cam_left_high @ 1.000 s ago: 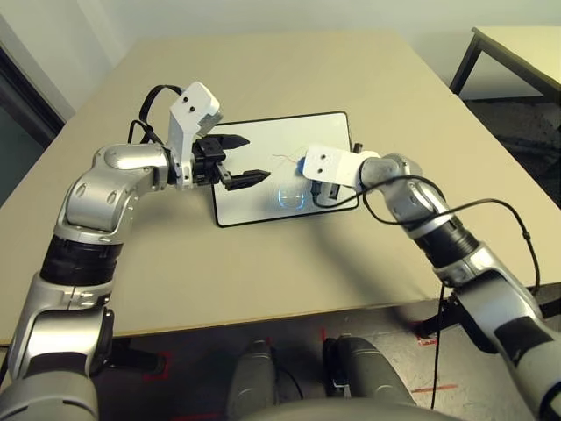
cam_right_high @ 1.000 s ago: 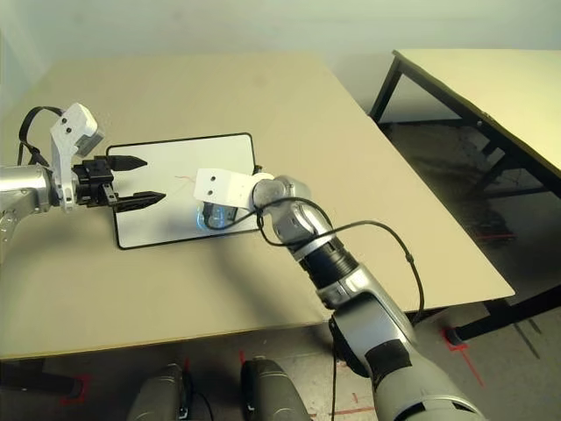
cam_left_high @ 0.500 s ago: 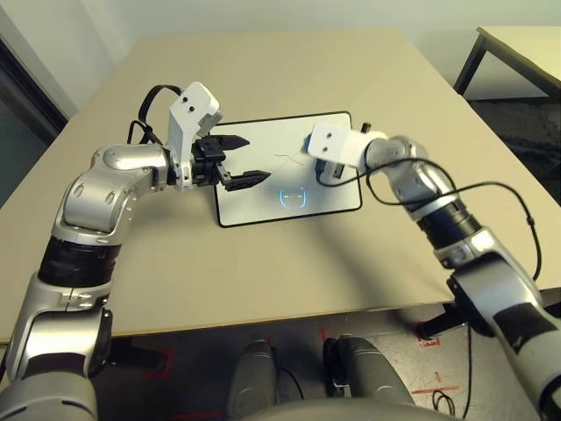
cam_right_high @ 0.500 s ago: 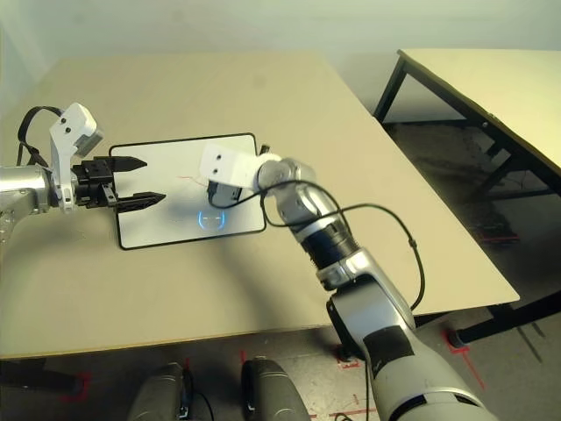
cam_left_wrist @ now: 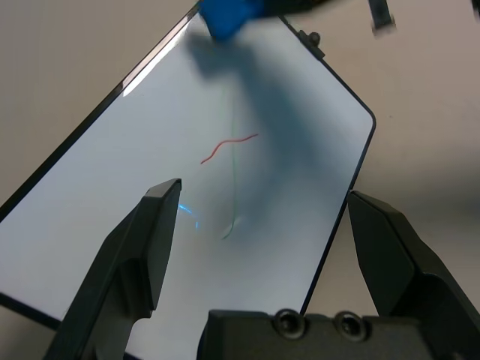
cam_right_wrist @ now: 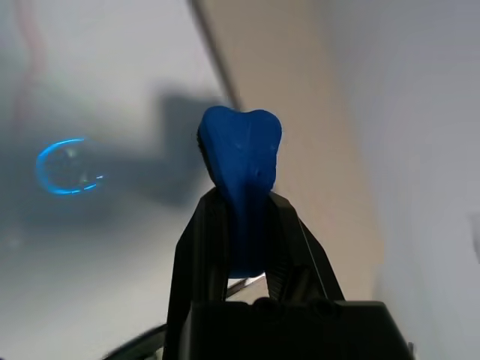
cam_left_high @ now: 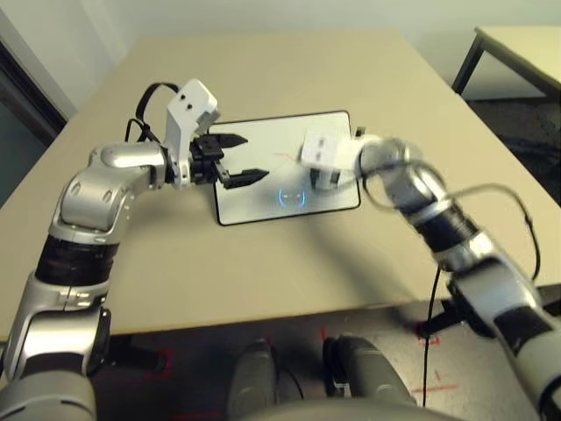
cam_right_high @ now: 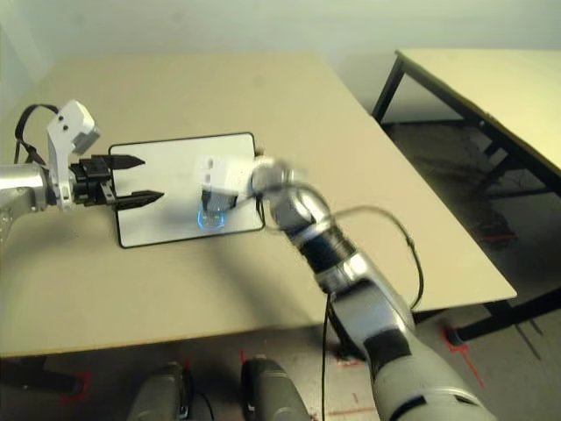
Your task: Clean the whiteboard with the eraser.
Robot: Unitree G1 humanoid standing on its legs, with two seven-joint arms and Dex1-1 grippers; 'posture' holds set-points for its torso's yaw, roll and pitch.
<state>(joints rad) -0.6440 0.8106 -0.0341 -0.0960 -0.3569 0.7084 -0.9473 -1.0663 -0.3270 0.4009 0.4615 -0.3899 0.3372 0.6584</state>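
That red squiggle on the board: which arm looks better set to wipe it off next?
The right. Its gripper already pinches the eraser over the whiteboard. The left gripper hangs open and empty above the board; the red mark remains.

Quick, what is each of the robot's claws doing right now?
Left gripper: open, holding nothing, above the whiteboard.
Right gripper: closed on the blue eraser.

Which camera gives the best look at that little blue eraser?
The right wrist view: the small bright blue eraser sits close up, pinched in the right gripper. The left wrist view catches a blurred blue corner over the whiteboard. The head views hide it behind the wrist.
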